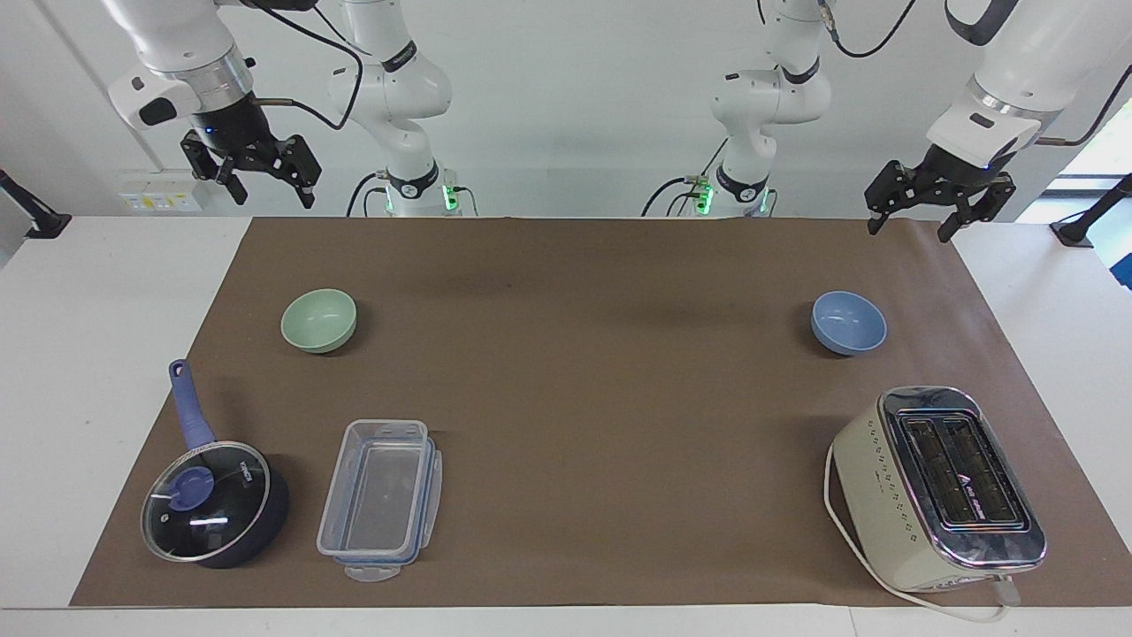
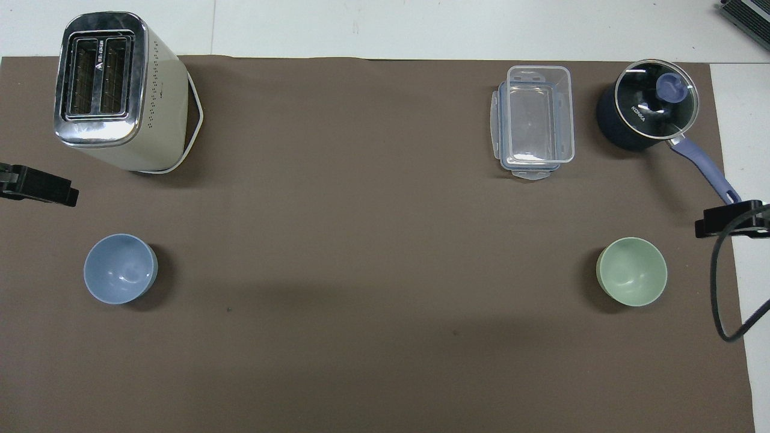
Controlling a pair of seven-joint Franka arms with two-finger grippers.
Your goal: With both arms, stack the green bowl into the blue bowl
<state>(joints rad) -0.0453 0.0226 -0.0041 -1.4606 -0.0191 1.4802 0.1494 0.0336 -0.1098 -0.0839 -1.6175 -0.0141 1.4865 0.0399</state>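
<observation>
The pale green bowl (image 1: 318,320) (image 2: 631,279) stands upright and empty on the brown mat toward the right arm's end of the table. The periwinkle blue bowl (image 1: 849,323) (image 2: 120,267) stands upright and empty toward the left arm's end, far apart from the green one. My right gripper (image 1: 272,193) hangs open and empty high over the mat, toward the green bowl's end. My left gripper (image 1: 911,228) hangs open and empty the same way toward the blue bowl's end. Neither gripper touches a bowl.
A cream and chrome toaster (image 1: 937,487) (image 2: 114,114) with a white cord stands farther from the robots than the blue bowl. Farther out than the green bowl lie a clear plastic container (image 1: 380,500) (image 2: 535,120) and a dark blue glass-lidded saucepan (image 1: 212,504) (image 2: 646,111).
</observation>
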